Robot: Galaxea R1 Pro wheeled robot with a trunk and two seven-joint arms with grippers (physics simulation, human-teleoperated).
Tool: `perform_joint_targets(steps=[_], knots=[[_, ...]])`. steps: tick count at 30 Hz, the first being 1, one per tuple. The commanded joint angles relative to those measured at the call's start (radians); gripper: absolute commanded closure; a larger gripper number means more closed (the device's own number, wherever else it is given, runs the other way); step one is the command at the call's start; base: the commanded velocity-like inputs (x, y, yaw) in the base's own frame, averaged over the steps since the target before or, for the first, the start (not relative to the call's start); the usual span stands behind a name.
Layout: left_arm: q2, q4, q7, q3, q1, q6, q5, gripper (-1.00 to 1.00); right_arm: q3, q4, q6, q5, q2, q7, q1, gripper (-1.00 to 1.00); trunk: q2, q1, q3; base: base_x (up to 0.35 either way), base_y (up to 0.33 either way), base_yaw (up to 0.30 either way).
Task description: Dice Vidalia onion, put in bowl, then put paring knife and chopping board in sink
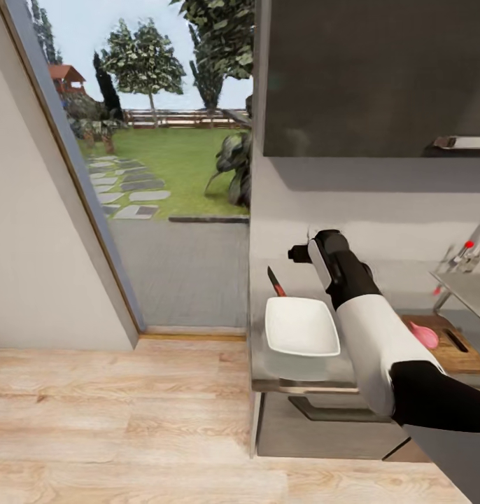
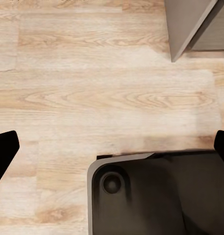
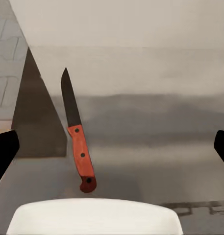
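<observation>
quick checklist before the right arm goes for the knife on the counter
1. Red-handled, dark-bladed paring knife flat on the smooth grey countertop, not gripped: ok.
2. Right tool open, fingers wide apart, nothing held: ok.
3. Tool centred over the handle: not ok, knife sits off toward one finger.
4. Shallow white squarish bowl close to the handle end, collision risk: not ok.
5. Pinkish-red Vidalia onion already on the brown wooden chopping board: ok.
6. Left tool empty, over the floor: ok.

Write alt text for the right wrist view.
A paring knife with a dark blade and red handle lies on the grey countertop, untouched, between the open right gripper's dark fingertips. The white bowl's rim sits just past the handle end.
</observation>
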Motion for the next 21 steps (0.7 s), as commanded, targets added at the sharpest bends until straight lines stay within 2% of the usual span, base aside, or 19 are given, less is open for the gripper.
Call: perform_joint_targets(steps=[1,5,21], knots=[[0.001,-0.001,-0.004,-0.002,0.0,-0.001,0.007,-1.0,0.001,0.015,0.004,-0.002,0.0,-0.004,-0.001,-1.0,-0.002,0.001,-0.002,0.114,0.007,0.0],[0.0,-0.001,-0.004,-0.002,0.0,-0.001,0.007,-1.0,0.001,0.085,0.005,-0.004,-0.001,-0.005,-0.001,-1.0,-0.002,0.001,-0.002,0.106,0.002,0.0],[-0.008,-0.001,-0.005,-0.002,0.0,-0.001,0.007,-1.0,0.003,0.14,0.007,-0.008,0.006,-0.004,-0.001,-1.0,-0.002,0.001,-0.002,0.251,0.0,0.0]])
